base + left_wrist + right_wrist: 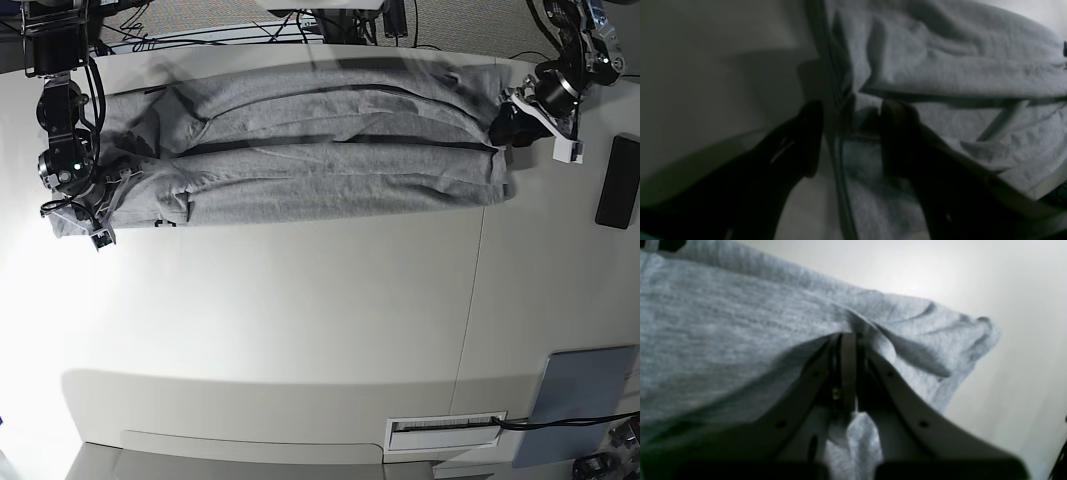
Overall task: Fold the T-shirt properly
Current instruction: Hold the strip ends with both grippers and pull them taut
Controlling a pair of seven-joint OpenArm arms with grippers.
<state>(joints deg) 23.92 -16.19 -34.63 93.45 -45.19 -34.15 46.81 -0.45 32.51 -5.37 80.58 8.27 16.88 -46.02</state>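
The heather-grey T-shirt [320,150] lies folded lengthwise in a long band across the far side of the white table [300,320], plain side up; no lettering shows. My left gripper [853,133] is open at the band's right end, its dark fingers [897,133] straddling a stitched edge of the T-shirt [940,66]. It also shows in the base view [503,128]. My right gripper [848,340] is shut on a pinch of the T-shirt [723,340] at the band's left end, where it shows in the base view [82,218].
A black flat object [615,185] lies at the table's right edge. A grey-blue sheet [580,395] lies at the front right, with a white labelled strip [445,432] beside it. Cables and arm bases [340,15] stand behind the shirt.
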